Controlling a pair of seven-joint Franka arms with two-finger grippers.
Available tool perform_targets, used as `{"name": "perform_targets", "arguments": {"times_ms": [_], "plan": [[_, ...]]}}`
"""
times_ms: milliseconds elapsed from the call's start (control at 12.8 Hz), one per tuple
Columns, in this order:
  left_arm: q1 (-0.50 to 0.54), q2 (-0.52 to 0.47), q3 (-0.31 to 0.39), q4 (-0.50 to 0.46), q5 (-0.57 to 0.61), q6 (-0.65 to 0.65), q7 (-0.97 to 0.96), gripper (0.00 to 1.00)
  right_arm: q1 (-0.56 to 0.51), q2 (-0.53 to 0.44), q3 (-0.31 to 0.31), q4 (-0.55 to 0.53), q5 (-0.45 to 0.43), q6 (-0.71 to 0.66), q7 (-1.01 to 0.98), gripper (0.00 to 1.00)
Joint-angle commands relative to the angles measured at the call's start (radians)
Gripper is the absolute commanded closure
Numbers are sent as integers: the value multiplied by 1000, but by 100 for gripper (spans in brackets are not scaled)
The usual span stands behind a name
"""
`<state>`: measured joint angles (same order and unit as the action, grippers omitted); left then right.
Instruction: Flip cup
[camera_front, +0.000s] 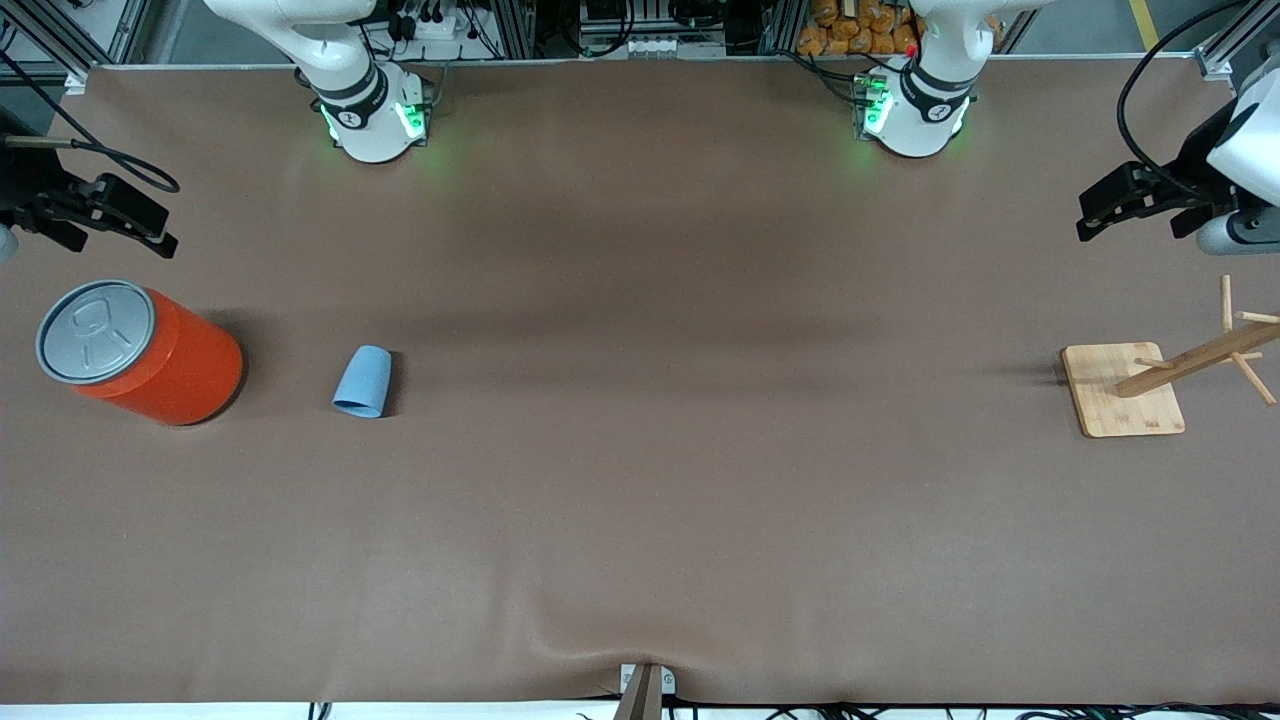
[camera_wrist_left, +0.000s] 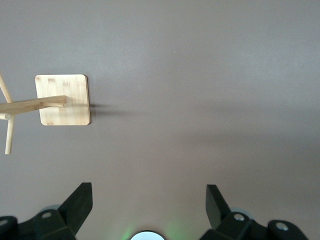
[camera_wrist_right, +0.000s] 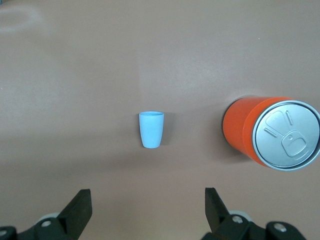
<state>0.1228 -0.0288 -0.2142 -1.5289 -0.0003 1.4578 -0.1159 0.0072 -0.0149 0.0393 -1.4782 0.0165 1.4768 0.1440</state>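
The light-blue cup (camera_front: 362, 381) looks to be lying on its side on the brown table, its wider mouth end toward the front camera. It also shows in the right wrist view (camera_wrist_right: 151, 129). My right gripper (camera_front: 112, 228) is open and empty, up in the air at the right arm's end of the table, over bare cloth beside the orange can. In its wrist view the gripper (camera_wrist_right: 148, 197) is well short of the cup. My left gripper (camera_front: 1135, 212) is open and empty, in the air at the left arm's end; it also shows in its own view (camera_wrist_left: 149, 192).
A large orange can (camera_front: 150, 352) with a grey pull-tab lid stands beside the cup, toward the right arm's end. It also shows in the right wrist view (camera_wrist_right: 272, 132). A wooden rack on a square base (camera_front: 1122, 389) stands at the left arm's end, also in the left wrist view (camera_wrist_left: 64, 99).
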Motion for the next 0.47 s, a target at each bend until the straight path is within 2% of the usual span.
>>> {"name": "perform_targets", "arguments": {"times_ms": [0, 391], "plan": [[9, 15, -7, 21, 2, -14, 18, 0, -21, -22, 14, -20, -12, -1, -41, 0], [14, 17, 4, 30, 0, -13, 19, 0, -23, -22, 14, -20, -12, -3, -47, 0]]}}
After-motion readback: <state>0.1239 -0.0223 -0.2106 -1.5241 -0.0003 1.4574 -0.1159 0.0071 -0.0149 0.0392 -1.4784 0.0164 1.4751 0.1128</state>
